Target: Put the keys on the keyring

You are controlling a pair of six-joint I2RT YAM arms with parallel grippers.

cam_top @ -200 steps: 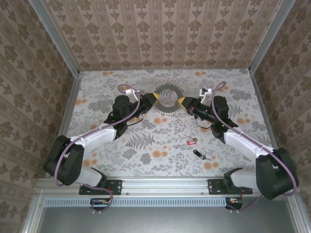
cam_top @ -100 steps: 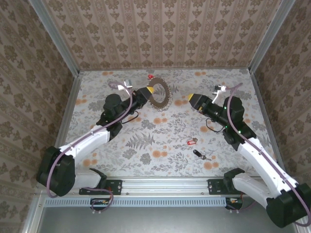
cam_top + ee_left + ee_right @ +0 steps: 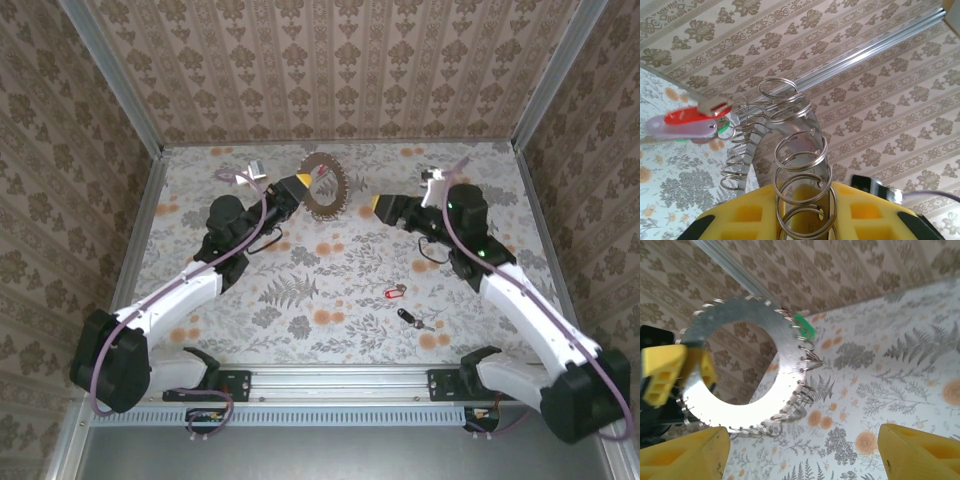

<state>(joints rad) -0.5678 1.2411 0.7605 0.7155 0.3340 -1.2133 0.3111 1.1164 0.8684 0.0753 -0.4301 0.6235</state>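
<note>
The keyring point(image 3: 324, 186), a grey metal disc with small wire rings round its rim, stands tilted above the back of the table. My left gripper point(image 3: 301, 186) is shut on its left edge. The left wrist view has the keyring point(image 3: 792, 125) rising edge-on from between the yellow fingers of that gripper point(image 3: 805, 212). Red point(image 3: 690, 116), whitish point(image 3: 677, 131) and green point(image 3: 726, 131) key tags hang on its far rim. My right gripper point(image 3: 381, 207) is open, just right of the ring and apart from it. Between its yellow fingers point(image 3: 685, 455) I see the keyring point(image 3: 772, 347) and a green tag point(image 3: 804, 327).
A red-tagged key point(image 3: 394, 293) and a black-tagged key point(image 3: 410, 319) lie loose on the floral table point(image 3: 300, 300) in front of the right arm. Patterned walls close the back and both sides.
My right gripper has let go of the keyring, opened wide and drawn back to the right. The left gripper has lifted the keyring toward the back and tilted it.
</note>
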